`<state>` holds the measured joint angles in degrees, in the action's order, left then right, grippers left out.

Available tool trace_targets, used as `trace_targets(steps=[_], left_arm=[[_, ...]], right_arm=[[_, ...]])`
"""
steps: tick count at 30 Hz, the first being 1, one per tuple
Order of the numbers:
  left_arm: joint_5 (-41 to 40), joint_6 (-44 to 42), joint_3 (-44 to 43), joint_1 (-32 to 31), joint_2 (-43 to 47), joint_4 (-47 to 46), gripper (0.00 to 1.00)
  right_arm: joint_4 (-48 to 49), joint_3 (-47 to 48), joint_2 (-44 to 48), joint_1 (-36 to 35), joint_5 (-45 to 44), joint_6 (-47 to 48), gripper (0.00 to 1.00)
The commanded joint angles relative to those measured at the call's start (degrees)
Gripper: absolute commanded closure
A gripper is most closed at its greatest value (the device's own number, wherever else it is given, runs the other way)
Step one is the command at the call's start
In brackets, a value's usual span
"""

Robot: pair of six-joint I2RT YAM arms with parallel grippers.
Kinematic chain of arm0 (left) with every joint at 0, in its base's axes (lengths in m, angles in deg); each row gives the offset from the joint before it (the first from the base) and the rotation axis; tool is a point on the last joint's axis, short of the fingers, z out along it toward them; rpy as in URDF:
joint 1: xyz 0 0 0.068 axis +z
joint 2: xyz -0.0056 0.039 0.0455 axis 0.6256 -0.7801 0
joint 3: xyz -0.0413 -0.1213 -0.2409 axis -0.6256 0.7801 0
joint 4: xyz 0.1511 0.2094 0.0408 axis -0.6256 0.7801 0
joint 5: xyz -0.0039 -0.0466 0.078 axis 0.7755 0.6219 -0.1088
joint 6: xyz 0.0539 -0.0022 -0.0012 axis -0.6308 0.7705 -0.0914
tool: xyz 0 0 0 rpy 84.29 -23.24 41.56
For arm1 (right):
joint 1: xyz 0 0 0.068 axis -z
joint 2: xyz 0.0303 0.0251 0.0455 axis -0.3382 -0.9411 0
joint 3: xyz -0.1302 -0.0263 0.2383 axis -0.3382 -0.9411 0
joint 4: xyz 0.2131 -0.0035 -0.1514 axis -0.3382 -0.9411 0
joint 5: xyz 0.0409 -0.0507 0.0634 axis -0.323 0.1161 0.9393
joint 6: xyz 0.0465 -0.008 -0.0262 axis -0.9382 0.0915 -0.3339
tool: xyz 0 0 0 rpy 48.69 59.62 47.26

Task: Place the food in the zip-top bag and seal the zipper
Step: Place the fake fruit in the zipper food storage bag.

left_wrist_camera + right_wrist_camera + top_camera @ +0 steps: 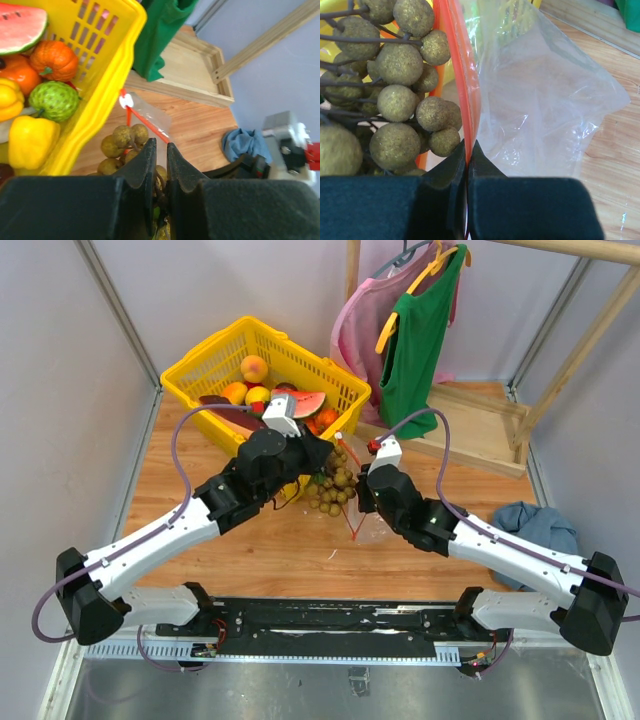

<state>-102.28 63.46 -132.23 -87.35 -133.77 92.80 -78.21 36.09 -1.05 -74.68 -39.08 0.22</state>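
Observation:
My left gripper (160, 146) is shut on the dark stem of the olive-brown grape bunch (122, 140), which hangs just in front of the yellow basket (200, 370). In the top view the bunch (333, 485) hangs between the two grippers, over the bag's mouth. My right gripper (469, 145) is shut on the orange-red zipper (462, 75) of the clear zip-top bag (545, 100) and holds that edge up. The grapes (395, 65) hang right beside the zipper strip. More food lies in the basket: a green bumpy ball (55, 100) and yellow peppers (30, 140).
The basket also holds a watermelon slice (20, 25) and an orange pumpkin (54, 59). A green garment (415, 335) hangs on a wooden rack at the back right. A blue cloth (535, 525) lies on the table at the right.

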Motion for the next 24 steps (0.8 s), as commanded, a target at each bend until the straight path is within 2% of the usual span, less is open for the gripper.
trace_targets(steps=[1,6,14,20,24], left_arm=[[-4.42,-1.24,-1.14,-4.25,0.08,-4.96,1.00],[-9.24,-3.48,-1.22,-7.09,-2.91,-4.29,1.00],[-13.25,-4.00,0.25,-7.40,-4.26,-3.82,1.00],[-10.41,-2.84,0.67,-7.37,-1.84,-7.99,1.00],[-9.53,-1.76,2.91,-7.44,0.83,-11.02,1.00]], right_arm=[[0.96,-0.32,1.59,0.85,0.77,-1.88,0.99],[2.22,-0.61,4.53,0.84,2.29,-0.68,1.00],[6.44,-4.20,10.58,1.02,3.54,1.40,0.99],[6.50,-5.79,8.80,1.13,3.97,0.75,0.99],[2.13,-5.03,7.01,1.41,-2.07,-1.78,0.99]])
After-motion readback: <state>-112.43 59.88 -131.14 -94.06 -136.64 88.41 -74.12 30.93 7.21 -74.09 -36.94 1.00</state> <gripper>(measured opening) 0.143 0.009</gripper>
